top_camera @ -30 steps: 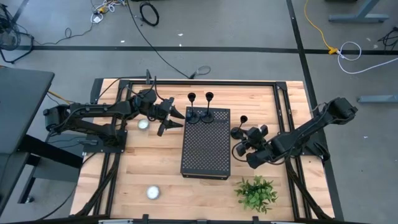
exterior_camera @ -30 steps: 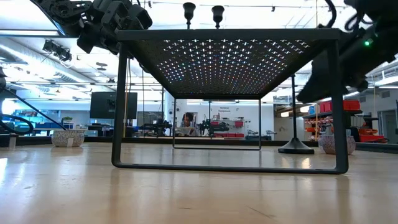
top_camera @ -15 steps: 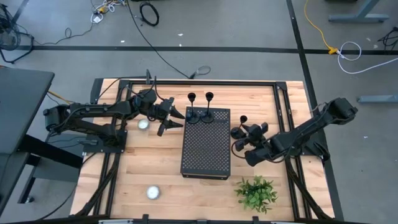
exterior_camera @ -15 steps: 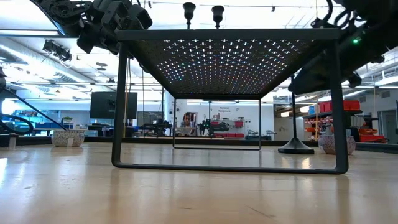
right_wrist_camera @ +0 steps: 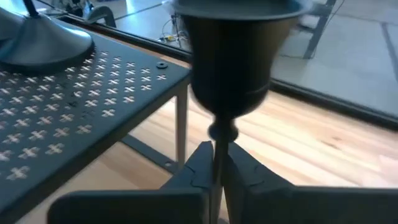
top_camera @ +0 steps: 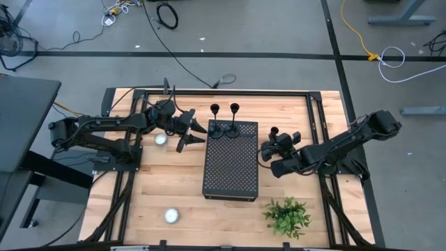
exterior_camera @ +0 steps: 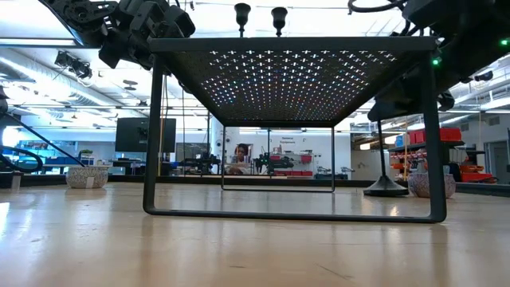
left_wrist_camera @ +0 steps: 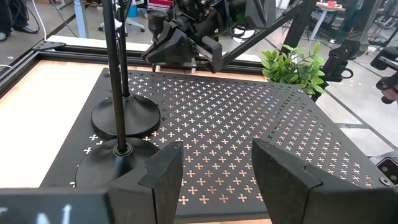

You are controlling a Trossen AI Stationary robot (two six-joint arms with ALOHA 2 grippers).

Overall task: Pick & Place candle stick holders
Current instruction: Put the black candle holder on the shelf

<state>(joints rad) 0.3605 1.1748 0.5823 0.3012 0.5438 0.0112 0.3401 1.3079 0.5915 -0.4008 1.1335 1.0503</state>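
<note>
Two slim black candle stick holders [top_camera: 214,120] [top_camera: 234,117] stand by their round bases on the far end of the black perforated box [top_camera: 231,164]. They also show in the left wrist view [left_wrist_camera: 113,68]. A third holder [top_camera: 268,146] stands upright to the right of the box, its stem and base visible in the low view [exterior_camera: 382,159]. My right gripper [top_camera: 277,143] is shut on it. My left gripper [top_camera: 194,138] is open and empty in the air by the box's far left corner, its fingers [left_wrist_camera: 163,174] facing the box top. My right gripper pinches the third holder's thin stem [right_wrist_camera: 216,155] between its two fingers, just below the top cup [right_wrist_camera: 239,56]. The fingers come roughly level from the table's right and lie across the stem. The holder stays upright; I cannot tell whether its base [exterior_camera: 386,190] touches the table.
Two white tealights lie left of the box, one by my left arm [top_camera: 161,139] and one near the front edge [top_camera: 171,215]. A small green plant [top_camera: 287,216] stands at the front right. Black frame rails [top_camera: 317,125] border the wooden table top.
My right gripper has moved toward the table's far edge and risen in the low view. The third holder's base has shifted a little toward the table's right and stays upright.
</note>
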